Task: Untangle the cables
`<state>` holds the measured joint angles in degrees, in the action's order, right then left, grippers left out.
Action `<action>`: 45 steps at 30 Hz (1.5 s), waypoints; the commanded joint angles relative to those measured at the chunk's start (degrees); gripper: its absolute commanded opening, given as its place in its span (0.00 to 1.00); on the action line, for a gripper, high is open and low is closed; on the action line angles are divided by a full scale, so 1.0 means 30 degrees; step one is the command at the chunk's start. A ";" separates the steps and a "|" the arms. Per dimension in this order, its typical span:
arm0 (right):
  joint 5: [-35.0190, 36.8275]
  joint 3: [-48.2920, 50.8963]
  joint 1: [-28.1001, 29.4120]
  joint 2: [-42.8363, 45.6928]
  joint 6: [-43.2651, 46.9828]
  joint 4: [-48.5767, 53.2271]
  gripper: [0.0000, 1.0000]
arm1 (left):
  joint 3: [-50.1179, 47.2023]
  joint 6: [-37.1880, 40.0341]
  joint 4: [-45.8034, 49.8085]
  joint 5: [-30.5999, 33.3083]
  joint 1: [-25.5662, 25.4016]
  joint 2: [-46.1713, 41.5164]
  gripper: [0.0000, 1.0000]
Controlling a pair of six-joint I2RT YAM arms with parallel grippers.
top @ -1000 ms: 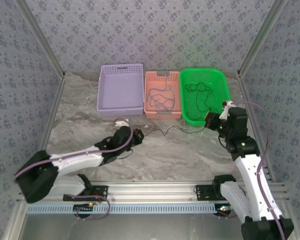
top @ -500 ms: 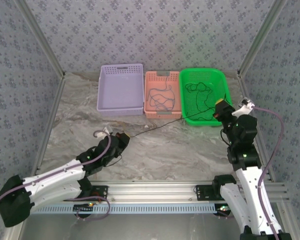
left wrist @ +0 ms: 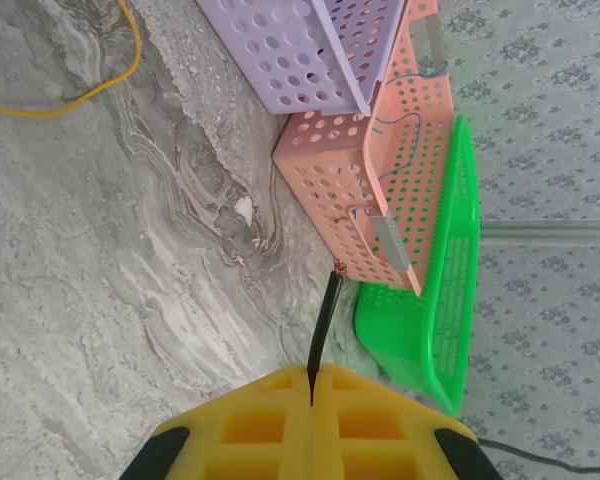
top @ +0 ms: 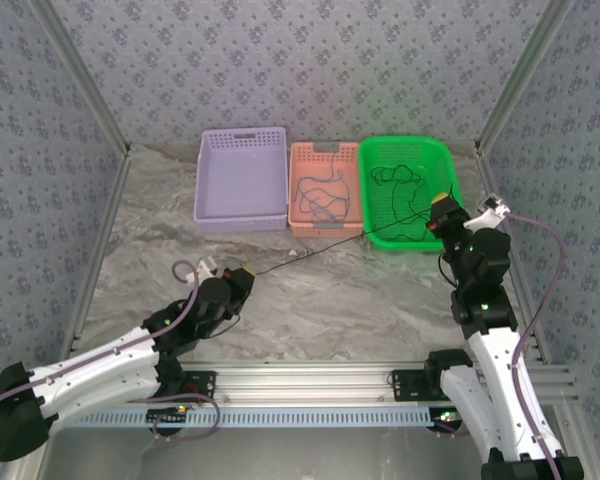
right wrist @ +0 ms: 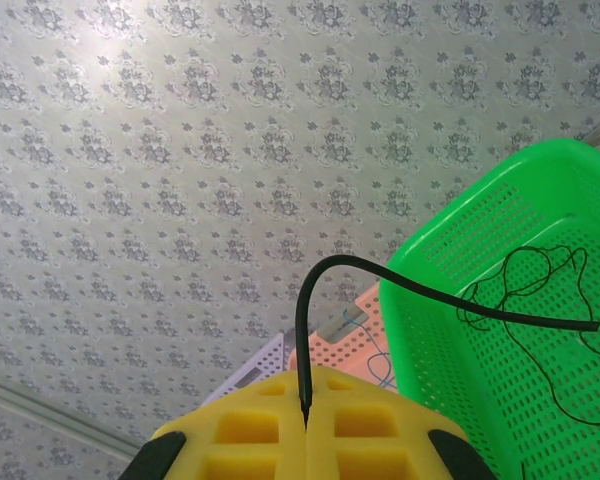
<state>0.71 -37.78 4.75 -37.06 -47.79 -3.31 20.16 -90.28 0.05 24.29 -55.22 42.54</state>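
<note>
One black cable (top: 340, 241) is stretched in a nearly straight line over the surface (top: 360, 310), in front of the baskets. One end is pinched in the left gripper (left wrist: 310, 378), which is shut tight on it, low down near the front left. The other end is pinched in the right gripper (right wrist: 304, 388), also shut tight on it, up beside the front right corner of the green basket (top: 450, 165). A short loose bit of cable is seen curling out past the right gripper. No loops or knots can be seen along the stretched part, so this cable is judged to be pulled free of the rest. More thin cables (top: 320, 195) are lying in the pink basket (top: 294, 190), and a thin black one (top: 395, 180) is lying in the green basket. The purple basket (top: 242, 134) stands just left of the pink one.

For this step to be done well, both grips should be held tight. The pull should be gentle and even, so the thin cable is not snapped or let slip. The cable should be lifted clear of the basket rims, so that no basket is dragged and no other cable is caught. After that, it is best laid down loose, well apart from the others.
</note>
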 commanded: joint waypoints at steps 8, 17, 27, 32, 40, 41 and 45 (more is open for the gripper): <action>0.0948 -0.2527 -0.0367 -0.1048 0.1357 -0.0014 0.00 | 0.1494 0.0380 0.0336 0.2310 -0.1153 0.2340 0.00; -0.1438 -0.7722 -0.1823 -0.6742 0.3741 0.2407 0.00 | 0.8914 0.4807 -0.0105 0.0407 -0.2013 0.9478 0.00; -0.3713 -1.3818 -0.4808 -1.3806 0.5042 0.2856 0.00 | 1.8414 0.6982 -0.0021 -0.1277 -0.1956 1.8927 0.00; -0.3750 -1.5909 -0.5264 -1.6911 0.5514 0.2814 0.00 | 2.3760 0.8256 0.1095 -0.1846 -0.1612 2.3440 0.00; -0.4570 -1.7972 -0.5292 -2.0925 0.5625 0.2616 0.00 | 2.9534 0.9285 0.1717 -0.3609 -0.1076 2.9037 0.00; -0.4689 -1.8075 -0.5246 -2.1388 0.5635 0.2529 0.00 | 3.0205 0.9483 0.1865 -0.3846 -0.1046 2.9608 0.00; -0.5143 -1.9122 -0.4872 -2.2811 0.6326 0.3244 0.00 | 3.1766 1.0001 0.2743 -0.4065 -0.1046 3.0697 0.00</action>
<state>-12.32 -91.29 -10.61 -103.50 -31.35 5.28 111.72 -62.98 5.50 13.80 -58.15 134.10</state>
